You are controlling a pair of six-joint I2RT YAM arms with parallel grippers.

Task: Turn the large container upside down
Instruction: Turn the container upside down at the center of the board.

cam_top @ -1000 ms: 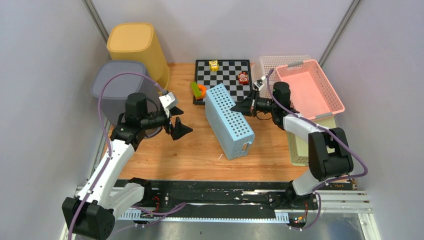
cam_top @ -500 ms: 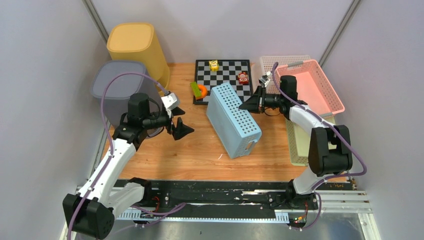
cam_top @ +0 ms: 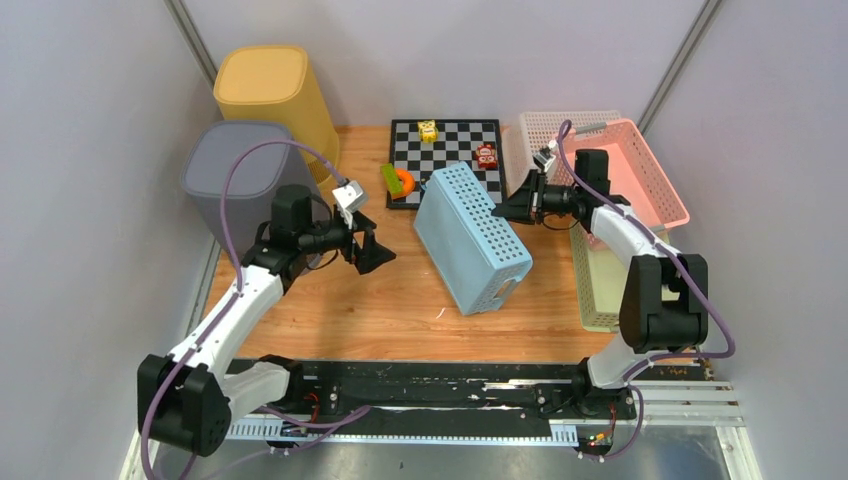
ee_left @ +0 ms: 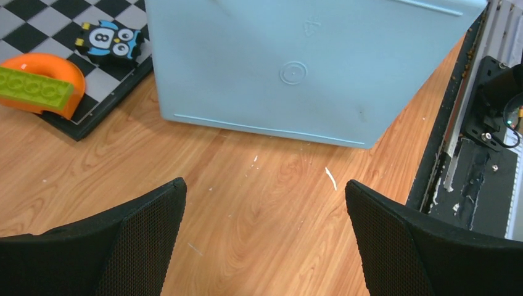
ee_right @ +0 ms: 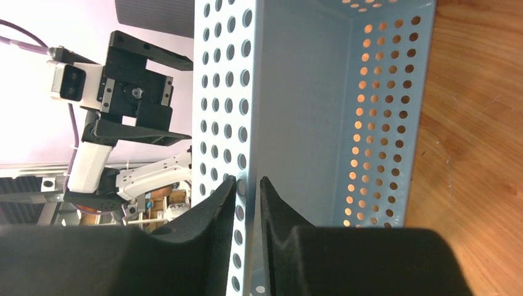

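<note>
The light blue perforated plastic container (cam_top: 470,240) lies on its side in the middle of the wooden bench (cam_top: 370,310), with one long perforated wall facing up. Its far end is just beside the near edge of the black-and-white chequered board (cam_top: 445,150). Its smooth base faces the left arm and its open mouth faces the right arm. The left fingers (ee_left: 123,246) are spread wide with nothing between them, held over bare wood short of the base and apart from it. The right fingers (ee_right: 210,246) are parted only narrowly and straddle a perforated wall at the rim of the mouth, one outside and one inside; whether they press on it cannot be told. An orange ring topped by a green brick (cam_top: 397,180) sits at the board's near left corner.
</note>
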